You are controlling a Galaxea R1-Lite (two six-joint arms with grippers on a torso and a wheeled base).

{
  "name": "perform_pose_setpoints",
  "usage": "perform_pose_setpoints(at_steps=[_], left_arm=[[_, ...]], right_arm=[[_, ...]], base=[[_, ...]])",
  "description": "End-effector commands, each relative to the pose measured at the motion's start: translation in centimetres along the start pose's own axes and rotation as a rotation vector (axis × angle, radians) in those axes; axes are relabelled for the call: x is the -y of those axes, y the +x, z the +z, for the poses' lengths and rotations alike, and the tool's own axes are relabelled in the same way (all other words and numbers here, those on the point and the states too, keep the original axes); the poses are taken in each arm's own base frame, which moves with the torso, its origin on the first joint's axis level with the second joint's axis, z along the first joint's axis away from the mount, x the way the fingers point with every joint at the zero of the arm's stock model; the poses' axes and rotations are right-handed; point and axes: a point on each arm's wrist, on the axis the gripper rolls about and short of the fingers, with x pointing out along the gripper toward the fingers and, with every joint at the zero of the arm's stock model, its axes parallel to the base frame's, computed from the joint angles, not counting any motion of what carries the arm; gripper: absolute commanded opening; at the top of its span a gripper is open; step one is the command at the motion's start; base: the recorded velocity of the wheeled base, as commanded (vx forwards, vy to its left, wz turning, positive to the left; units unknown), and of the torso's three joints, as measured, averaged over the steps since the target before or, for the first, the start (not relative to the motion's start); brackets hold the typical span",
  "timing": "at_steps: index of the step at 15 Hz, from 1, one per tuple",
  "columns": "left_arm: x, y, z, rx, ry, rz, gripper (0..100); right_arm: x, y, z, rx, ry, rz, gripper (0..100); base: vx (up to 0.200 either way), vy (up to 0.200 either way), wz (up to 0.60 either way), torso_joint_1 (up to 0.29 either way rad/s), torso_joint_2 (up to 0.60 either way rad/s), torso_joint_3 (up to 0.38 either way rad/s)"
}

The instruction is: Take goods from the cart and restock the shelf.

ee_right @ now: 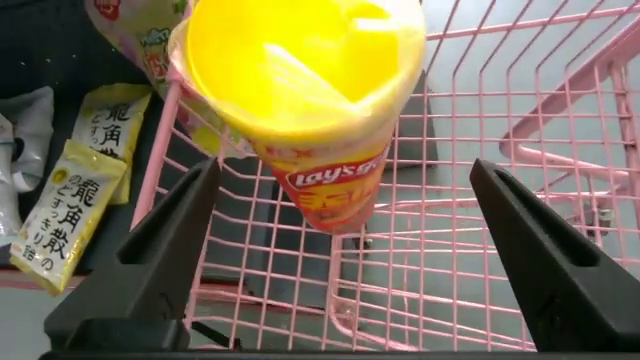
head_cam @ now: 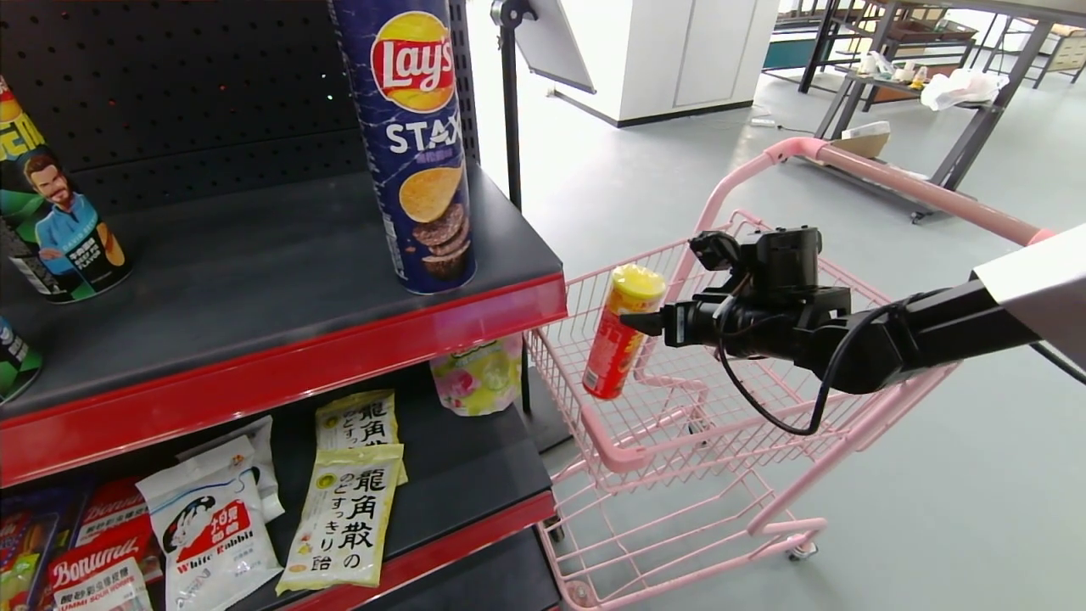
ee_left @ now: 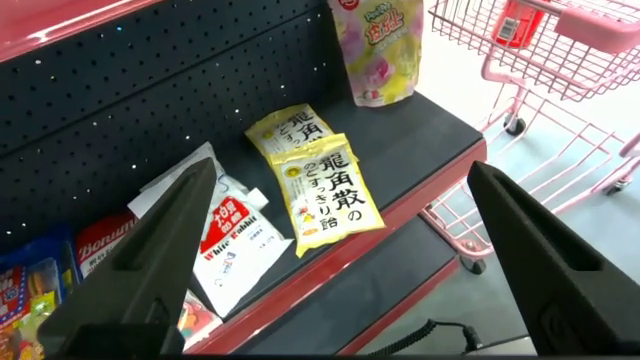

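A red chips can with a yellow lid stands tilted in the pink cart. In the right wrist view the can lies just past the fingertips. My right gripper reaches over the cart from the right, and its fingers are open on either side of the can with a gap to it. Beside the lower shelf my left gripper hangs open and holds nothing. The upper shelf carries a tall blue chips can near its right end.
A green can stands at the upper shelf's left. Yellow candy bags, a white bag and a flowered pouch lie on the lower shelf. A black stand pole rises between shelf and cart. Tables stand far behind.
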Motion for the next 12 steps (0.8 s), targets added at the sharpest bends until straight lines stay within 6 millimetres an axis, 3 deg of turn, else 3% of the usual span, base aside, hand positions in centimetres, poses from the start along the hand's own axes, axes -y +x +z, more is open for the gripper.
perform_pose_setpoints(at_steps=[1, 7, 12], left_arm=[[0.0, 0.1, -0.2, -0.007, 0.000, -0.001, 100], [0.1, 0.3, -0.8, -0.031, 0.003, 0.016, 100], [0.1, 0.4, -1.1, -0.045, 0.004, 0.030, 100]], right_arm=[[0.0, 1.0, -0.4, -0.008, 0.011, 0.007, 100], [0.2, 4.1, -2.0, 0.043, -0.001, 0.029, 100], [0.2, 7.3, -1.5, 0.091, -0.017, 0.057, 100]], base=[[0.000, 0.000, 0.00, 0.000, 0.00, 0.000], [0.000, 0.000, 0.00, 0.000, 0.00, 0.000], [0.000, 0.000, 0.00, 0.000, 0.00, 0.000]])
